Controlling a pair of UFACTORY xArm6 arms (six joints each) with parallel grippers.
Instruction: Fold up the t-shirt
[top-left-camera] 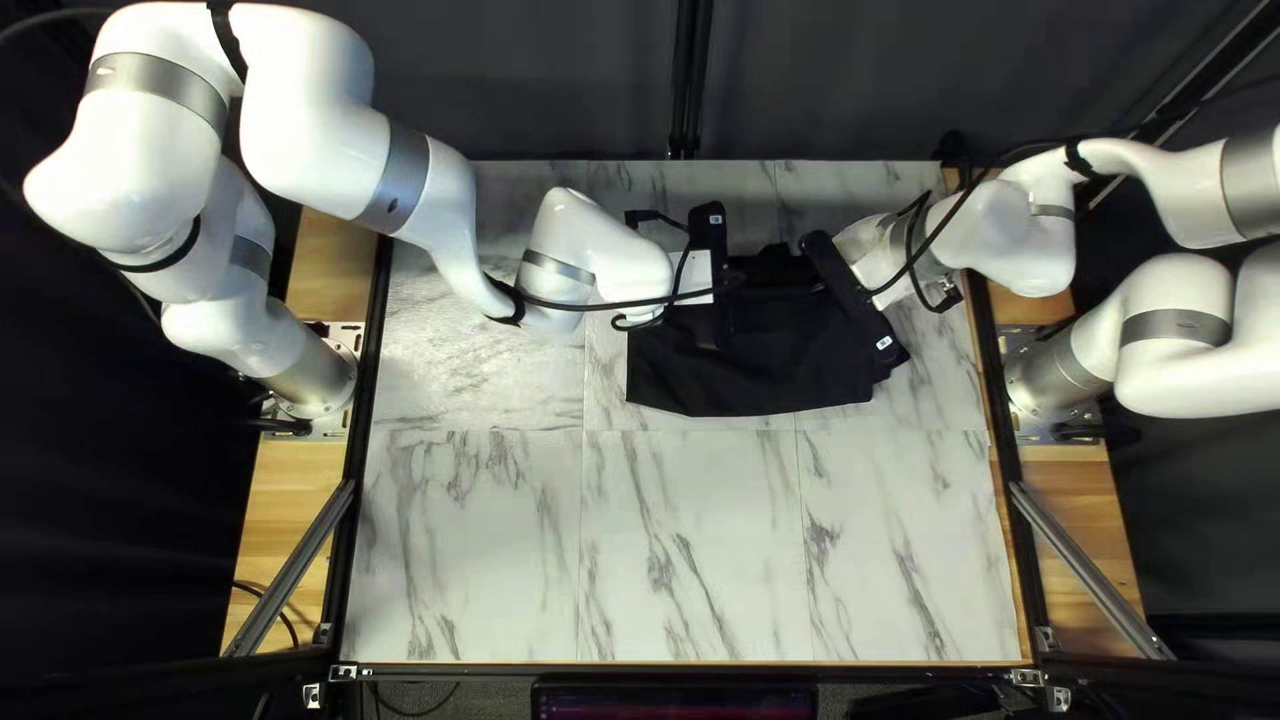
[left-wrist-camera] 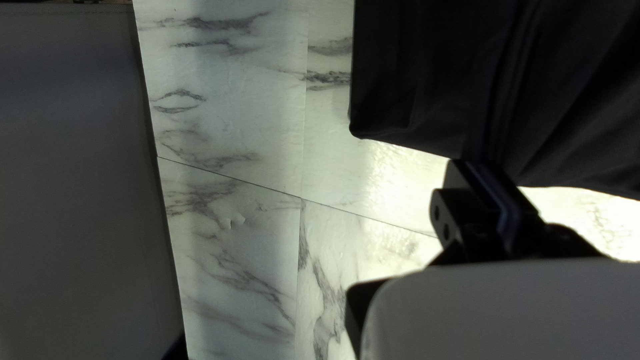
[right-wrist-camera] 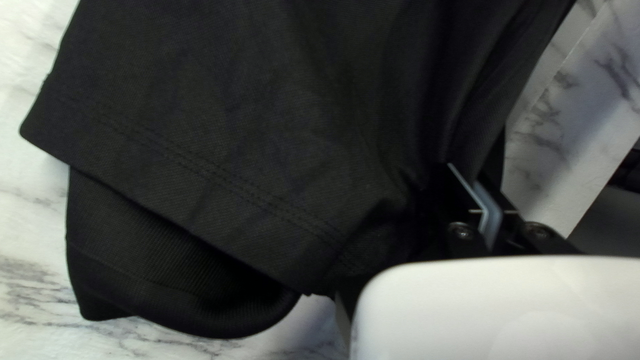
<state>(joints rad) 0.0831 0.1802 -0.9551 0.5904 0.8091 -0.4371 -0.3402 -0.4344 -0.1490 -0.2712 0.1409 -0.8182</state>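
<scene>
Black t-shirt obscures the tips where the right gripper pinches it.

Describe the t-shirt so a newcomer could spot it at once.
Start at the marble-patterned table, then its far half, between the left arm and right arm. The t-shirt is the black cloth there. Unlike the dark curtain beyond, it lies on marble and shows double stitching.

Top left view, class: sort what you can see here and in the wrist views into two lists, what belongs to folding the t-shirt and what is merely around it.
Part of the job:
- black t-shirt
- left gripper
- right gripper
- marble-patterned tabletop, the work surface

Merely around:
- screen at the near edge
- dark curtain
- diagonal metal brace at the left
</scene>
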